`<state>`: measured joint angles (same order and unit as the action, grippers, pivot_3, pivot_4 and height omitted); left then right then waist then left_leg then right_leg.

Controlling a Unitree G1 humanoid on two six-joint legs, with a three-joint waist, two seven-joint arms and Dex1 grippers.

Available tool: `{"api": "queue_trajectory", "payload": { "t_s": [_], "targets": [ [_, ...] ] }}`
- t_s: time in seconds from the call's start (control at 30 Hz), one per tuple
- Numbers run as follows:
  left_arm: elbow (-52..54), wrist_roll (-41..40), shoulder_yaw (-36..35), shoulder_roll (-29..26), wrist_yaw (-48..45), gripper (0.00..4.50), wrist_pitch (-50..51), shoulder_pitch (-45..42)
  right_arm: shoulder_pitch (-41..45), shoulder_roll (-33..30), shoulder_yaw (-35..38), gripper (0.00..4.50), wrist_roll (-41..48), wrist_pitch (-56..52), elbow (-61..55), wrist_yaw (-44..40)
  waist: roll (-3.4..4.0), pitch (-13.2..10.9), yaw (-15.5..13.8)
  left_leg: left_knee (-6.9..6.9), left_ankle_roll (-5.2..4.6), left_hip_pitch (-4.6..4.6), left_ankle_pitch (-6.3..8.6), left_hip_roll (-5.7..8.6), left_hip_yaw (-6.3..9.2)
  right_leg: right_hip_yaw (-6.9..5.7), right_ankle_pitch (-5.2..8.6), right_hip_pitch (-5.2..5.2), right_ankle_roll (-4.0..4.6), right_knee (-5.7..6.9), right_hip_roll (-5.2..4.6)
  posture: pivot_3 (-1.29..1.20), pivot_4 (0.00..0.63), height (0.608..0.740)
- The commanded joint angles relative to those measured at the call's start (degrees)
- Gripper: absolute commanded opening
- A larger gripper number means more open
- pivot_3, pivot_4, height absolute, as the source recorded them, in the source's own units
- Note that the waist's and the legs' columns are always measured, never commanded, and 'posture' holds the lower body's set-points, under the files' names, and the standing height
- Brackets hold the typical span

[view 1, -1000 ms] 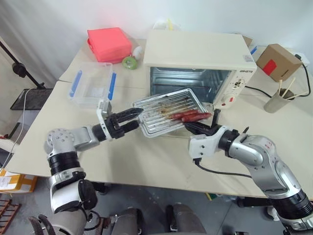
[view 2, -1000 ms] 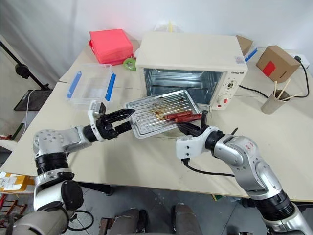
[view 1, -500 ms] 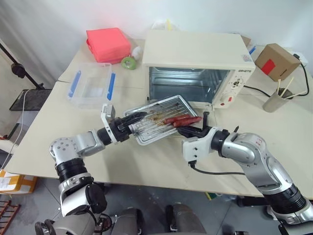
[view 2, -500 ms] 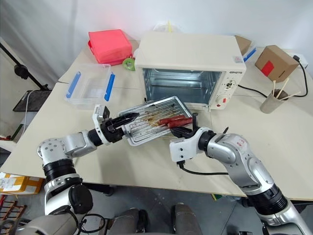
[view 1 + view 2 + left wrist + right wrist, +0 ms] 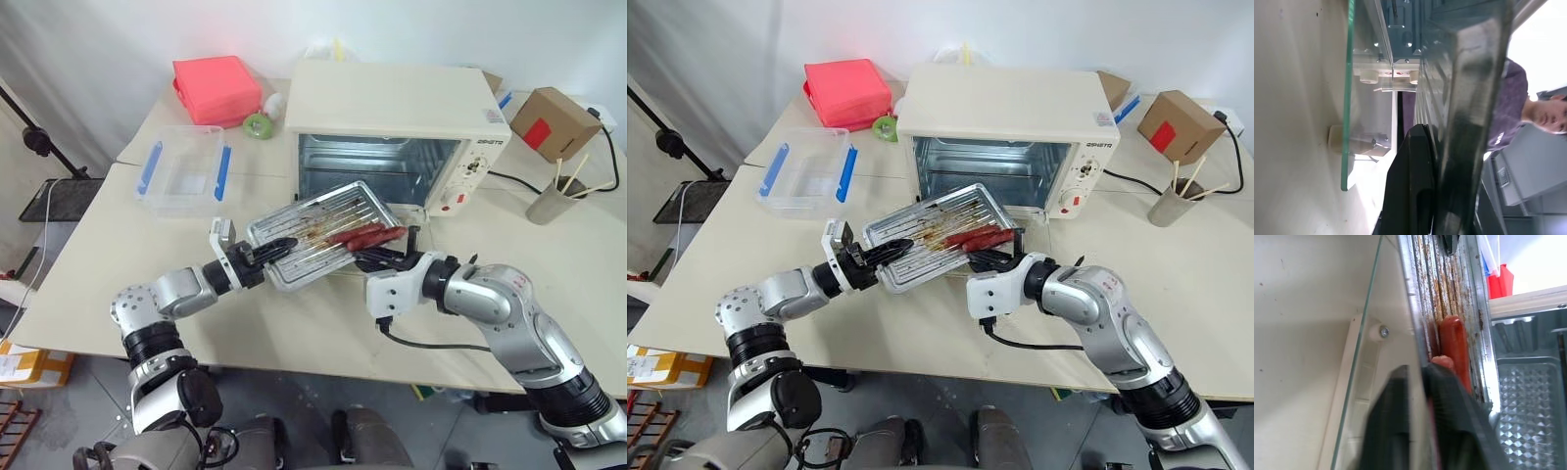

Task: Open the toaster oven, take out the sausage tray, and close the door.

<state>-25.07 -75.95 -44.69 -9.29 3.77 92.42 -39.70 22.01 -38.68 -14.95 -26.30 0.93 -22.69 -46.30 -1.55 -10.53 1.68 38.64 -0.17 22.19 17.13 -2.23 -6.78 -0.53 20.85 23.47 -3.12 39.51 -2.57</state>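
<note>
Sausage tray (image 5: 318, 235) holds red sausages (image 5: 364, 235) (greasy base); toaster oven (image 5: 397, 132) open

Two silver-grey metallic arms with black ribbed joint rings. Left gripper (image 5: 277, 249): black fingers, white bracket at wrist. Right gripper (image 5: 384, 260): black fingers, white housing, black cable looping beneath; small red marking, possibly lettering, on forearm.

The tray (image 5: 323, 232) sits between the left gripper (image 5: 275, 250) and right gripper (image 5: 377, 258), with the oven (image 5: 399, 117) just behind both.
</note>
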Motion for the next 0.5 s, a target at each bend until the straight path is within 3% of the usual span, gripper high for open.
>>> {"api": "queue_trajectory", "payload": {
  "t_s": [0.03,0.07,0.3,0.4,0.5],
  "targets": [
    [-2.97,-7.68,0.7,-3.88,0.75,0.0,0.08,-0.55,-2.05,-0.99,3.09,2.05,6.12,0.44,-3.54,-1.89,0.0,0.0,-0.03,0.0,0.0,-0.01,0.0,0.0,0.0,0.0,0.0,0.0,0.0,0.01,0.0,0.0,0.15,0.74],
    [-3.66,-9.13,1.34,-5.03,0.73,0.0,0.08,0.02,-2.96,-1.69,3.93,2.27,7.19,0.78,-3.8,-2.25,0.0,0.0,-0.02,0.0,0.0,0.0,0.0,0.0,0.02,-0.02,0.0,0.0,0.0,0.01,0.0,0.0,0.15,0.74],
    [-3.62,-20.23,3.83,-12.22,-3.14,0.0,-0.21,8.27,-11.55,-5.48,15.24,2.27,17.38,2.94,-1.25,-1.99,0.0,0.0,0.04,0.0,0.03,-0.01,0.02,-0.01,0.06,-0.04,0.0,-0.05,0.0,-0.02,-0.01,0.0,0.15,0.74],
    [-1.77,-25.66,5.07,-14.99,-3.29,0.0,-2.01,13.12,-18.02,-7.0,22.96,1.7,24.89,7.48,5.49,-3.93,-0.02,0.01,-0.06,0.01,0.03,-0.07,0.02,-0.01,0.08,-0.05,0.01,-0.13,0.01,-0.03,-0.01,0.0,0.15,0.74],
    [1.36,-31.69,7.57,-16.69,-1.84,0.0,-5.89,18.09,-21.77,-7.47,27.52,0.66,31.36,11.48,11.84,-6.55,-0.02,0.01,-0.07,-0.02,-0.01,-0.09,0.04,0.0,0.09,-0.04,0.01,-0.23,0.01,-0.16,-0.02,0.0,0.15,0.74]
  ]
}}
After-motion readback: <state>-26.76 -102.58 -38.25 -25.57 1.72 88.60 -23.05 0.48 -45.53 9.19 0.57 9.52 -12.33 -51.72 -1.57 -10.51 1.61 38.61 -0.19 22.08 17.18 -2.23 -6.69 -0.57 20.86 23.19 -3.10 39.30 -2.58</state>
